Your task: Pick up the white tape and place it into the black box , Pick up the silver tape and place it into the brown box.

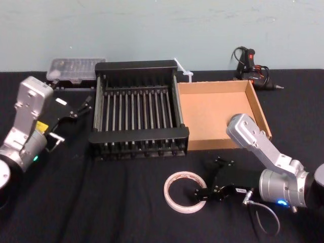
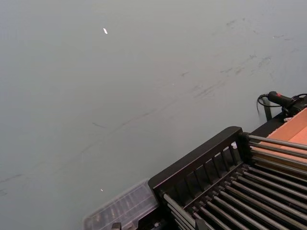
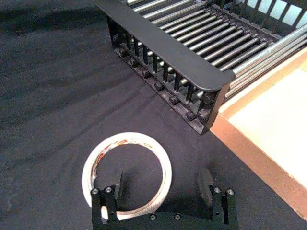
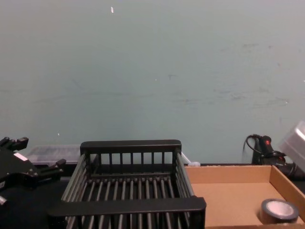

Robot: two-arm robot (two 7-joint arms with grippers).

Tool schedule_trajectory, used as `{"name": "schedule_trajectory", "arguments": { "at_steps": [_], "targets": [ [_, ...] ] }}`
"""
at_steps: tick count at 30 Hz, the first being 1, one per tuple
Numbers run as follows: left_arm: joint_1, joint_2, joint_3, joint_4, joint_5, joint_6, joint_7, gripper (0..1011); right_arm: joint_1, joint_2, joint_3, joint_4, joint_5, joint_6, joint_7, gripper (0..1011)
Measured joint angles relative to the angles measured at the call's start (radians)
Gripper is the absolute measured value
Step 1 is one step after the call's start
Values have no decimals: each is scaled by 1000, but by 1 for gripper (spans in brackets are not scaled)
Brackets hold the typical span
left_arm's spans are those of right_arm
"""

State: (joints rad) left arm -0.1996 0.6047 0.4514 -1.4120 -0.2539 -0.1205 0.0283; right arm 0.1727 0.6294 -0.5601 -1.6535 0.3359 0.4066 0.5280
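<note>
The white tape (image 1: pixel 167 191) lies flat on the black cloth in front of the black box (image 1: pixel 139 135). My right gripper (image 1: pixel 202 194) is open at the ring's right side. In the right wrist view one finger sits inside the white tape (image 3: pixel 129 139) and the other outside it, so the right gripper (image 3: pixel 162 188) straddles the ring's wall. The silver tape (image 4: pixel 279 210) lies in the brown box (image 4: pixel 224 200) near its right front corner. My left gripper (image 1: pixel 85 106) hangs open and empty to the left of the black box.
The brown box (image 1: pixel 212 109) stands against the black box's right side. A clear plastic case (image 1: pixel 76 68) sits behind the crate at the left. A glue gun (image 1: pixel 250 63) lies at the back right. A pale wall rises behind the table.
</note>
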Motion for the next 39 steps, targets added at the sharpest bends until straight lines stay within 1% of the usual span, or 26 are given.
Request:
{"name": "schedule_trajectory", "arguments": {
  "at_steps": [19, 39],
  "targets": [
    [0, 0, 0, 0, 0, 0, 0, 1001, 22, -26, -24, 37, -24, 5, 9, 1002],
    [0, 0, 0, 0, 0, 0, 0, 1001, 25, -41, -25, 53, -31, 7, 9, 1002]
  ]
}}
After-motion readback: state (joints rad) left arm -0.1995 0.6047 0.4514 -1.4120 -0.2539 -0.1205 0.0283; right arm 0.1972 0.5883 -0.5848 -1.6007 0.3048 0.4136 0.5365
